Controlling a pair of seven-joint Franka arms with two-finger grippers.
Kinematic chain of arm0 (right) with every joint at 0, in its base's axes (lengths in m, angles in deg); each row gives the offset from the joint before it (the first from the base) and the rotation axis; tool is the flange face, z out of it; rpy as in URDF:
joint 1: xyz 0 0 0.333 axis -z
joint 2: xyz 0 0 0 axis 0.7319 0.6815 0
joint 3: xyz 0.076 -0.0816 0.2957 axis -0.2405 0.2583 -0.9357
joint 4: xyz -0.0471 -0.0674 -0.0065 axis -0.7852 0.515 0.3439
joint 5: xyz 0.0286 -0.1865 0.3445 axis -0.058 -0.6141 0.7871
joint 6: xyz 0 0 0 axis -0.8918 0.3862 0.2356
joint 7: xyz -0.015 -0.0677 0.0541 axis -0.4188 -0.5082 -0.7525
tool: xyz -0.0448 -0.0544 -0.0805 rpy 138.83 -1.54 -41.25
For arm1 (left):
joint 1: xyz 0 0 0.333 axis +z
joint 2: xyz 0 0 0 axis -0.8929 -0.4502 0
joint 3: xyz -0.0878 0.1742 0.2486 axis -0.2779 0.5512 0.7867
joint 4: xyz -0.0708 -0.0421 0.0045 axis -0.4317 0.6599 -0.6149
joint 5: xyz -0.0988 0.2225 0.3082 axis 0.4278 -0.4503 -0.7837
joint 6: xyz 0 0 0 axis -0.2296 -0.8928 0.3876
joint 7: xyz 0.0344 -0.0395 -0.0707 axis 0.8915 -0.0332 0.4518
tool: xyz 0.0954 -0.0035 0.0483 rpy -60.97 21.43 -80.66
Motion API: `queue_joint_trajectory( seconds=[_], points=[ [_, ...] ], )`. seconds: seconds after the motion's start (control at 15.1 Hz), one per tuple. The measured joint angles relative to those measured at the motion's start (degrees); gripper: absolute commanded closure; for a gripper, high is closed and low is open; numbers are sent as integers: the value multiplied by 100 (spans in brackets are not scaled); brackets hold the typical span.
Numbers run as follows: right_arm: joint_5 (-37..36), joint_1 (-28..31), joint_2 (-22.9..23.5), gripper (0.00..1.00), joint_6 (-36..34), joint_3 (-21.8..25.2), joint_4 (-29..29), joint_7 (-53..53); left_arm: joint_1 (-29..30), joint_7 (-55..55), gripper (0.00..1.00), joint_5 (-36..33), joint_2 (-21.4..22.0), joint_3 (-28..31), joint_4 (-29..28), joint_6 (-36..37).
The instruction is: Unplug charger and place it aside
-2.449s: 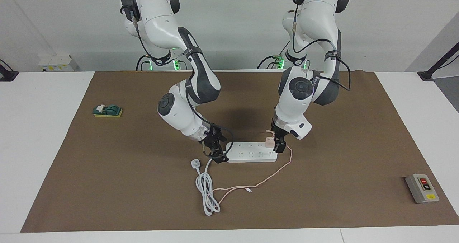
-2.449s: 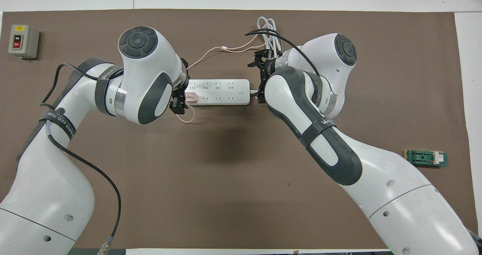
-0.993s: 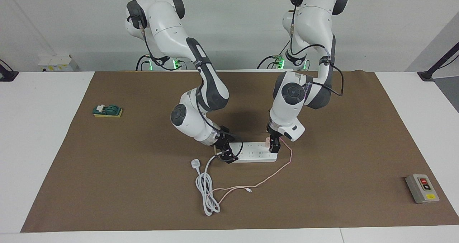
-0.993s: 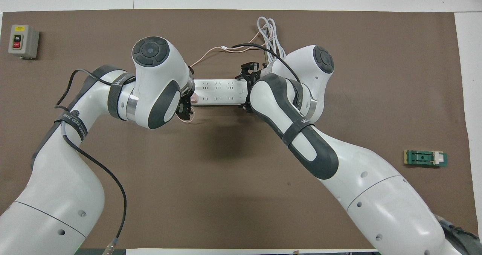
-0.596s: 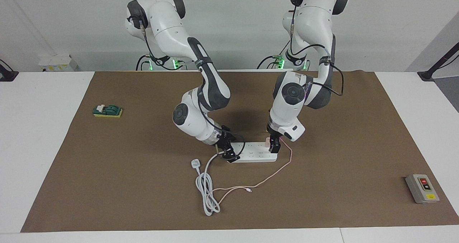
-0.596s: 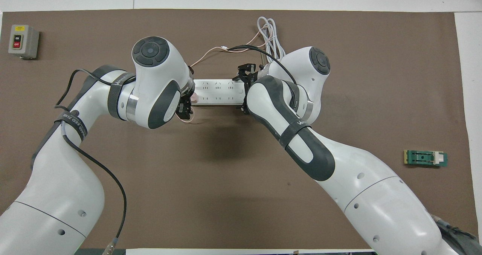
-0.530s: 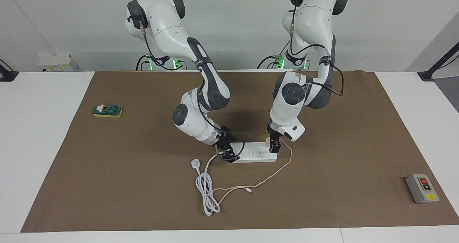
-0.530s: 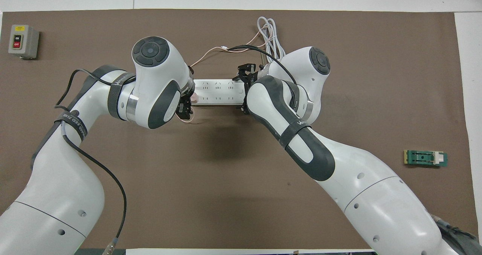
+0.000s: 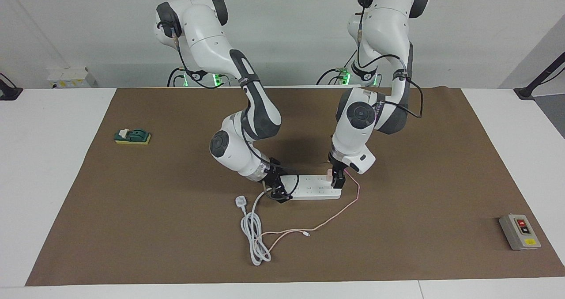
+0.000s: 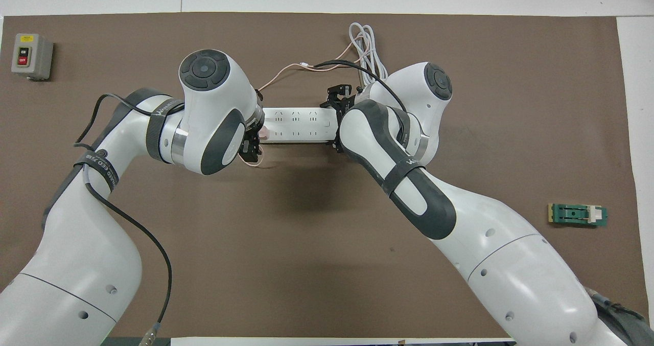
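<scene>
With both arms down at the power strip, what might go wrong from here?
The small pale pink cube charger sits plugged at one end of the white power strip; if the right gripper at the cord end slips, the strip may lift with it. The left gripper could also drag the thin pink cable.

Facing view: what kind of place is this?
Likely a robotics lab test bench: two arms mounted at a white table, brown mat, and staged props like a power strip and switch box.

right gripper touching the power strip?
Touching. In the facing view the right gripper is down on the power strip at its cord end, overlapping its edge with no gap.
</scene>
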Motion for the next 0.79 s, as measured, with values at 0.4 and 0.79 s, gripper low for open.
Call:
queue_joint_trajectory(
  seconds=[0.4, 0.79],
  points=[
    [29, 9, -5, 57, 9, 1, -1, -3, 0, 0, 1, 0, 0, 0, -4, -4],
    [65, 11, -8, 100, 37, -2, -20, -59, -4, 0, 30, 0, 0, 0, -10, -10]
  ],
)
